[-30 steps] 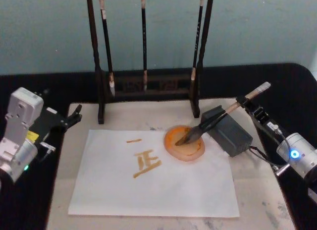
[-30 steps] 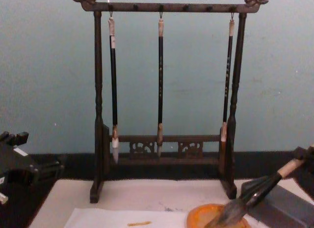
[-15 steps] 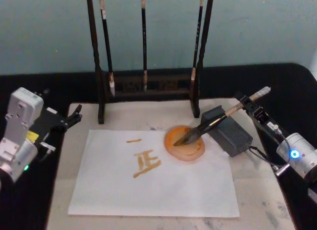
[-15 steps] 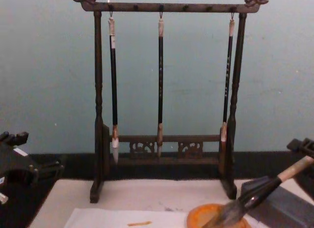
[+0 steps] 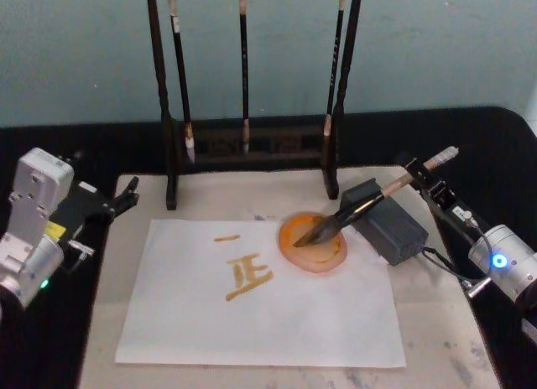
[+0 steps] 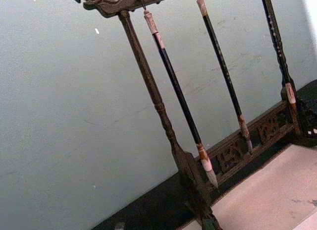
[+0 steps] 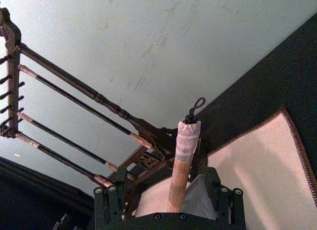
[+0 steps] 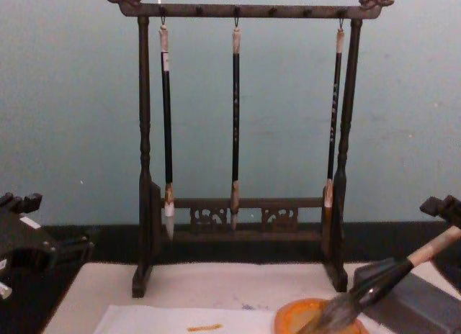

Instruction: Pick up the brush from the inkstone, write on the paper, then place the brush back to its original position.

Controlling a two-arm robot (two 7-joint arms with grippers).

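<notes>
The brush (image 5: 361, 206) lies slanted, its bushy tip in an orange dish (image 5: 315, 251) and its black shaft on the dark grey inkstone (image 5: 394, 230). My right gripper (image 5: 424, 178) sits at the pale upper handle. In the right wrist view its fingers (image 7: 106, 205) stand wide on either side of the handle (image 7: 178, 180) without touching it, so it is open. The white paper (image 5: 252, 322) carries orange strokes. In the chest view the brush (image 8: 367, 291) leans up toward the right gripper (image 8: 441, 206). My left gripper (image 5: 126, 194) is parked at the mat's left edge.
A dark wooden rack (image 5: 252, 142) with three thin hanging brushes stands behind the paper. The beige mat (image 5: 436, 322) lies under everything on a black table. The orange dish overlaps the paper's far right corner.
The brush's handle end has sunk lower and the brush has come to rest on the inkstone. The right gripper has let go. The left arm has not moved.
</notes>
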